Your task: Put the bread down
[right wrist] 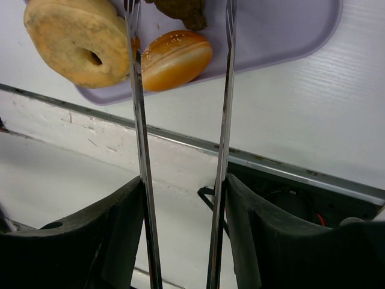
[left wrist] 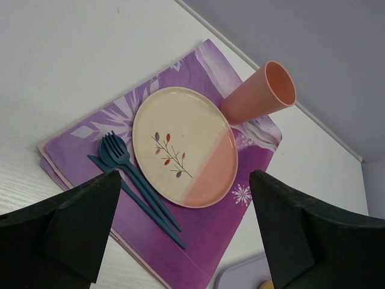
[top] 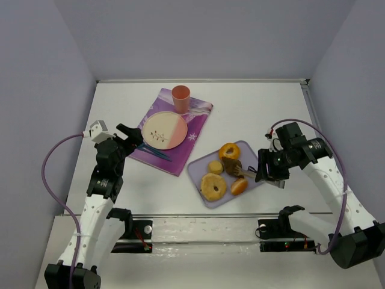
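- My right arm comes in from the right side of the table and bends down low toward the tray (top: 198, 165).
- My right gripper (top: 263, 167) is half open around a pair of metal tongs (right wrist: 139, 120). One black finger sits on the outside of each thin leg.
- The tongs point at the bread (top: 231, 167). It is a small dark brown lump in the middle of the tray.
- The bread lies just beside the little yellow bun (top: 215, 167). It is between a ring doughnut (top: 229, 150) on the far side and an orange seeded bun (right wrist: 174, 58) on the near side.
- A second doughnut (top: 213, 186) lies at the near left corner of the tray.
- In the right wrist view, the top edge cuts off the tong tips and most of the bread. I cannot tell if the tips pinch the bread or only sit next to it.
- My left arm is lifted over the left side of the table.
- My left gripper (left wrist: 185, 177) is spread wide with nothing in it. It hangs by the left edge of the purple mat (left wrist: 78, 138).
- On the mat I see a plate (left wrist: 198, 180), a pink cup (left wrist: 258, 96) and blue cutlery (left wrist: 129, 180).
- In the left wrist view, only a corner of the tray shows at the bottom.
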You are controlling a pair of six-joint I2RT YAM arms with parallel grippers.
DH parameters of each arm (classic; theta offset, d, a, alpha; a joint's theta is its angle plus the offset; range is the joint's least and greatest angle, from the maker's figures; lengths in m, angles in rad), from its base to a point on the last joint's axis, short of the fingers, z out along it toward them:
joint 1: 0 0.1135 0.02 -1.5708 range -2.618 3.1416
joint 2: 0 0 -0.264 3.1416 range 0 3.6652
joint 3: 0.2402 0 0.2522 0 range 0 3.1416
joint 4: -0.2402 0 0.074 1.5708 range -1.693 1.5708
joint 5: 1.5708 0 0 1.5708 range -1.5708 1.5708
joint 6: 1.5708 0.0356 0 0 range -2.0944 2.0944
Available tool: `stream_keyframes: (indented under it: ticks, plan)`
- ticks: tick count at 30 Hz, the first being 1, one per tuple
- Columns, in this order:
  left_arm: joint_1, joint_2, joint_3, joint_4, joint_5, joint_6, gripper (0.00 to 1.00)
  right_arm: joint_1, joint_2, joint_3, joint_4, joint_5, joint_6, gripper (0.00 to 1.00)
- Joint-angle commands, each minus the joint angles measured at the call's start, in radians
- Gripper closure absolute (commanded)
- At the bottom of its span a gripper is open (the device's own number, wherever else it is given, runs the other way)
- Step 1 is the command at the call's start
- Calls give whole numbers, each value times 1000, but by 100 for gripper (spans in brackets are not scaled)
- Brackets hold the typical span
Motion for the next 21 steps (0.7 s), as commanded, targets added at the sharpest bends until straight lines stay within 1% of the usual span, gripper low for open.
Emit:
stream_keyframes:
  ticks: [1, 11, 14, 16, 18, 20, 21]
  plan:
    - [8, -7, 7, 64, 2, 20, 1, 9, 13, 24, 94, -30, -12, 41]
    - [8, -10, 4, 69, -4, 22, 1, 9, 62, 49, 122, -105, -35, 40]
    - [8, -12, 4, 69, -4, 23, 1, 9, 67, 55, 154, -132, -40, 41]
    - [8, -13, 2, 67, -4, 23, 1, 9, 68, 53, 165, -129, -37, 50]
    - [8, -13, 4, 66, -6, 25, 1, 9, 73, 53, 168, -120, -35, 64]
    - [8, -15, 4, 66, -6, 25, 1, 9, 71, 55, 166, -100, -26, 72]
    - [8, -15, 4, 66, -6, 25, 1, 9, 65, 58, 162, -93, -23, 78]
